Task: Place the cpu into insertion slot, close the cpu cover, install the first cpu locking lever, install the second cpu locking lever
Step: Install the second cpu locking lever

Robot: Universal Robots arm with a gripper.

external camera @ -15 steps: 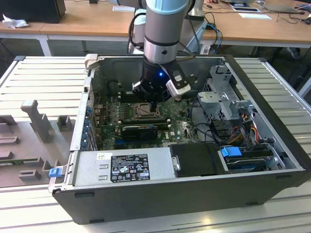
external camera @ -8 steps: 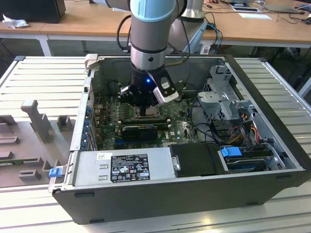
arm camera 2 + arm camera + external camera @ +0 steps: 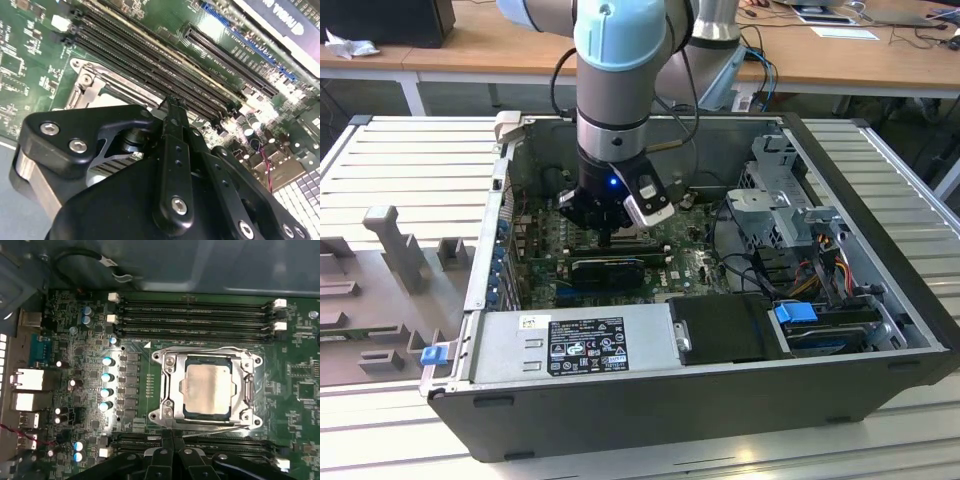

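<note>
Black memory slots flank the covered cpu; jaws closed together, empty, beside the socket's lever.

Tabletop of pale, ribbed metal slats. Resting directly on it: an open dark computer case, lying on its side, taking up the middle and the exterior view's right. On the exterior view's left, just beside the case, a grey fixture tray with upright grey blocks. A small blue clip sits at the tray's edge, against the case.
</note>
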